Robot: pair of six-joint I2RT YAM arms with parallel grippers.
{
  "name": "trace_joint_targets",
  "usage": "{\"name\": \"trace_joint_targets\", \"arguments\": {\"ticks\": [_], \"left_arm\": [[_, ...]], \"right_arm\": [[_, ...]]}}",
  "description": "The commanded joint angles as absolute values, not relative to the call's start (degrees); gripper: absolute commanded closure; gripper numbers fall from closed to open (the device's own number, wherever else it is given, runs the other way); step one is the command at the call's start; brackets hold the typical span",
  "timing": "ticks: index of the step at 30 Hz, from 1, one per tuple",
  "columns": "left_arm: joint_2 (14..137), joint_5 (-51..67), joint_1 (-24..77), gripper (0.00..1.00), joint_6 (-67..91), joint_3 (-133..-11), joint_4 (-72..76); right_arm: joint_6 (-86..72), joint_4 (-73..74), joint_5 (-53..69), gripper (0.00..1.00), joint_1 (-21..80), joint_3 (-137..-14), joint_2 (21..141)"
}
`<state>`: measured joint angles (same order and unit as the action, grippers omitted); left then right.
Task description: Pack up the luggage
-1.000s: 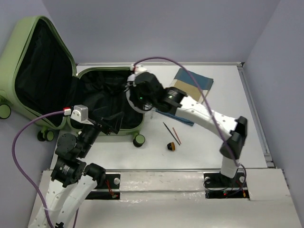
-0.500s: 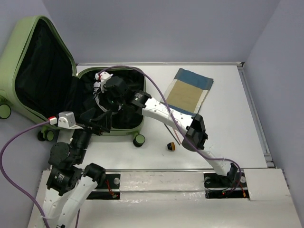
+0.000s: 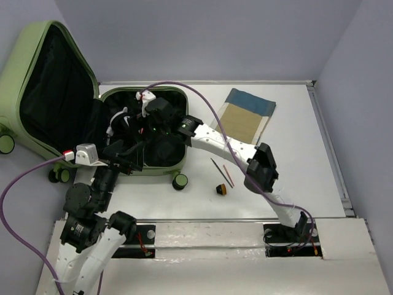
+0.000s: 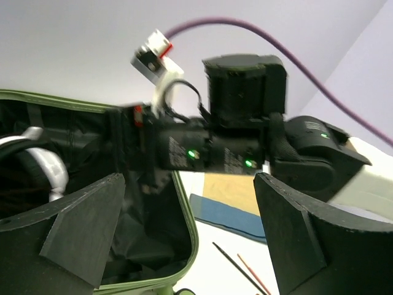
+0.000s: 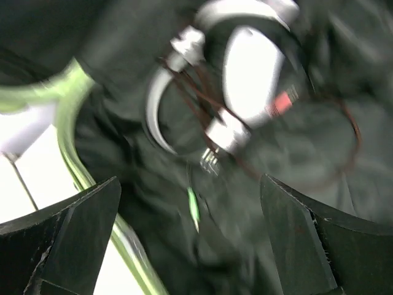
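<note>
The luggage (image 3: 175,158), a pale green hard-shell suitcase, lies open on the table with its lid (image 3: 34,52) leaning up at the left. White headphones (image 3: 112,126) lie free on its black lining (image 5: 264,160). My right gripper (image 3: 136,136) hovers open just above the headphones (image 5: 249,67), with nothing between its fingers (image 5: 67,239). At the suitcase's near rim (image 4: 187,215) my left gripper (image 3: 126,155) is open and empty too. The left wrist view looks across at the right wrist (image 4: 233,147), and the headphones (image 4: 58,175) show at its left edge.
A folded blue and tan cloth (image 3: 245,120) lies on the table right of the suitcase. A black stick and a red stick (image 3: 222,172) and a small black and orange object (image 3: 221,189) lie near the front. A caster wheel (image 3: 179,181) sticks out at the suitcase's near corner.
The right arm carried the headphones from the suitcase's right rim into the suitcase, then opened its gripper and let them drop on the lining. The left arm shifted slightly left.
</note>
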<state>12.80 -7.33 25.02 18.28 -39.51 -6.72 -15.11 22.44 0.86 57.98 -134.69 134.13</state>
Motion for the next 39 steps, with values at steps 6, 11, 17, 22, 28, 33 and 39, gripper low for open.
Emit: {"name": "trace_joint_targets", "arguments": {"ticks": [6, 11, 17, 22, 28, 33, 39], "left_arm": [[14.94, -5.72, 24.79, 0.01, 18.37, -40.78, -3.34], [16.16, -3.7, 24.7, 0.01, 18.37, -40.34, -2.73], [18.19, -1.06, 24.35, 0.01, 18.19, -40.43, -2.29], [19.07, -0.26, 24.17, 0.01, 18.11, -40.25, -2.11], [23.01, 5.77, 24.08, 0.01, 18.1, -40.08, -1.06], [30.03, 14.83, 24.17, 0.01, 20.3, -41.74, -0.44], [42.07, 24.35, 24.96, 0.01, 25.92, -45.7, 2.63]], "right_arm": [[-18.45, 25.58, -18.24, 0.04, 58.36, -104.7, 104.7], [-24.24, 25.22, -23.9, 0.28, 50.57, -87.33, 91.18], [-29.7, 24.79, -25.93, 0.34, 39.04, -70.95, 79.82], [-29.97, 23.29, -22.69, 0.29, 29.64, -60.84, 75.59], [-27.26, 18.38, -13.9, 0.2, 19.09, -58.97, 78.82], [-26.1, 17.84, -10.46, 0.2, 14.87, -60.73, 82.96], [-25.4, 15.21, -6.25, 0.19, 9.41, -63.36, 88.66]]}}
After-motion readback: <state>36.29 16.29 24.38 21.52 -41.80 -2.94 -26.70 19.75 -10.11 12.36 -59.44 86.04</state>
